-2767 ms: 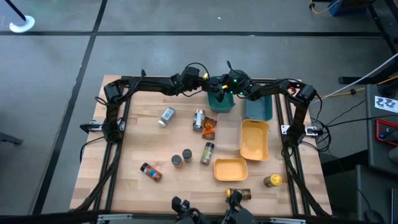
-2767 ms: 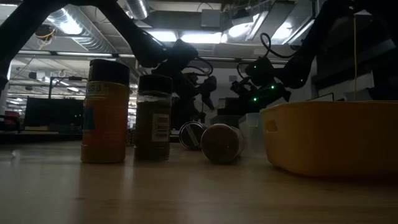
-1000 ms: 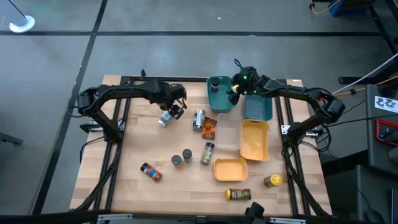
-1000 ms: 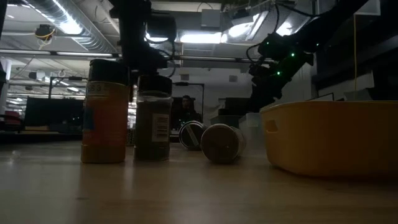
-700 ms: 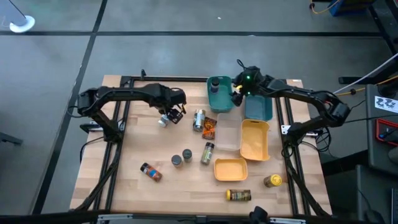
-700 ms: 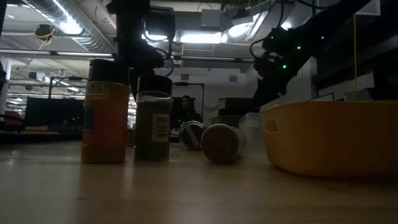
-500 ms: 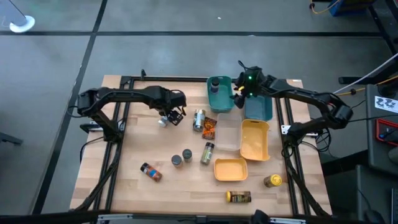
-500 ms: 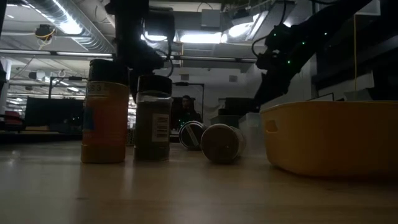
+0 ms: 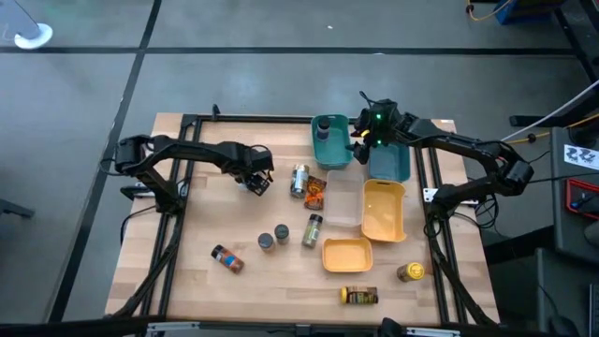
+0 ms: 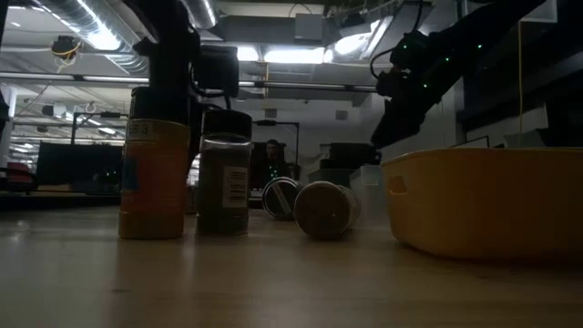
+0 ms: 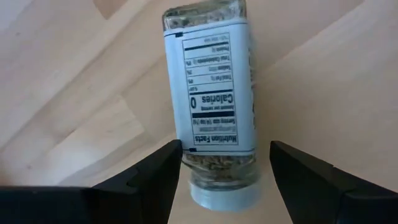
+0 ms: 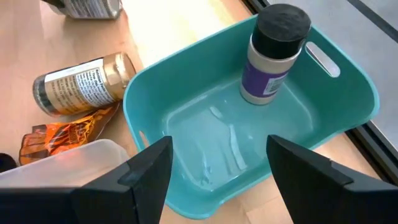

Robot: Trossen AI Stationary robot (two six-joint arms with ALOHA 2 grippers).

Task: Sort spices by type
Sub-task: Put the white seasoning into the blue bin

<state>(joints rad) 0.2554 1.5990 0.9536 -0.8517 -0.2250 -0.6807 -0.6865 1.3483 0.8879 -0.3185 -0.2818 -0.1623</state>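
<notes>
A glass spice jar with a white label and white lid [image 11: 211, 124] lies on its side on the table's left part. My left gripper [image 11: 225, 149] is open and low over it, with one finger on either side of its lid end; I cannot tell whether they touch. The high view shows the left gripper [image 9: 255, 180] covering most of that jar. My right gripper [image 12: 217, 149] is open and empty above the teal bin [image 12: 348, 118], seen in the high view at the table's far middle [image 9: 362, 140]. A dark-lidded, purple-labelled jar [image 12: 273, 56] stands upright in that bin.
A gold-lidded jar [image 9: 299, 180] and an orange packet [image 9: 315, 192] lie near the teal bin [image 9: 329, 154]. More jars stand or lie toward the near edge [image 9: 312, 229] [image 9: 226, 258] [image 9: 358, 294] [image 9: 410, 272]. A clear bin [image 9: 344, 201] and two yellow bins [image 9: 384, 211] [image 9: 346, 255] fill the right side.
My left gripper has moved far toward the near-left and come down over the lying white-lidded jar, which it now covers in the high view. My right gripper has drifted slightly right and upward over the teal bin. The jars have stayed where they were.
</notes>
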